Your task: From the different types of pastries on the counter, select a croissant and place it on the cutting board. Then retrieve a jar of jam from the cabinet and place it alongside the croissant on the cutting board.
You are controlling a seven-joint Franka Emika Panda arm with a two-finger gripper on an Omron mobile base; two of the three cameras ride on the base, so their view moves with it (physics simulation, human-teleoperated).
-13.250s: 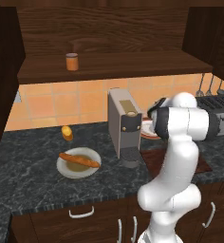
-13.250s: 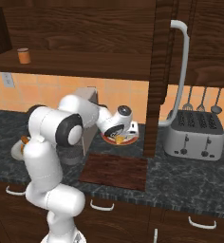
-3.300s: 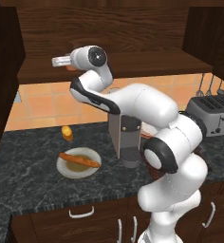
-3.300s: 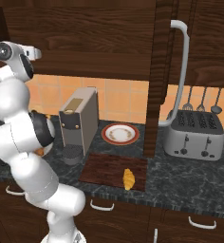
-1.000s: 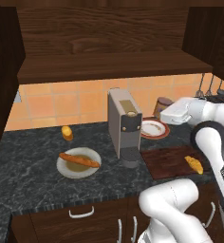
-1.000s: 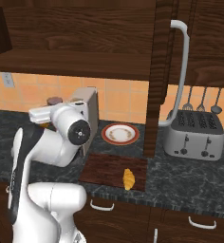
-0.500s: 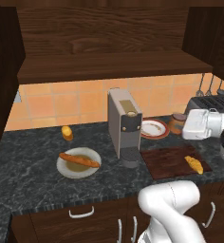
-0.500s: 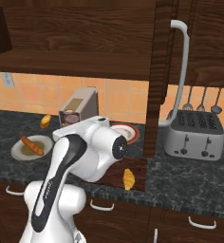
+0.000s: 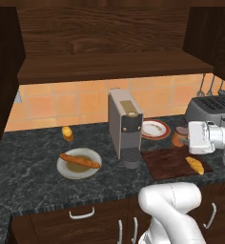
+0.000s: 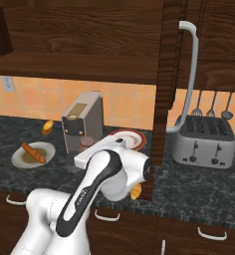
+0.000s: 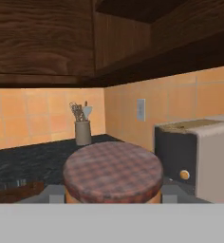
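The jar of jam (image 9: 177, 140), orange with a brownish checked lid, hangs just behind the far right edge of the dark reddish cutting board (image 9: 168, 163). My gripper (image 9: 185, 138) reaches in from the right and is shut on it. In the hand view the jar of jam (image 11: 113, 172) sits between the grey fingers (image 11: 55, 194). The golden croissant (image 9: 195, 165) lies on the board's right end, and the croissant (image 10: 135, 191) peeks out under my arm. A brown baguette (image 9: 79, 160) and a yellow-orange bun (image 9: 66, 133) stay on the counter (image 9: 33, 186). The cabinet shelf (image 9: 114, 66) is above.
A grey coffee machine (image 9: 125, 125) stands left of the board, with a red-rimmed plate (image 9: 154, 128) behind it. The toaster (image 9: 213, 107) is at the far right. The baguette rests on a white plate (image 9: 79, 163). A utensil holder (image 11: 83, 131) stands by the tiled wall.
My gripper has brought the jar down and a little to the right, from beside the red-rimmed plate to just behind the cutting board. The croissant has not moved.
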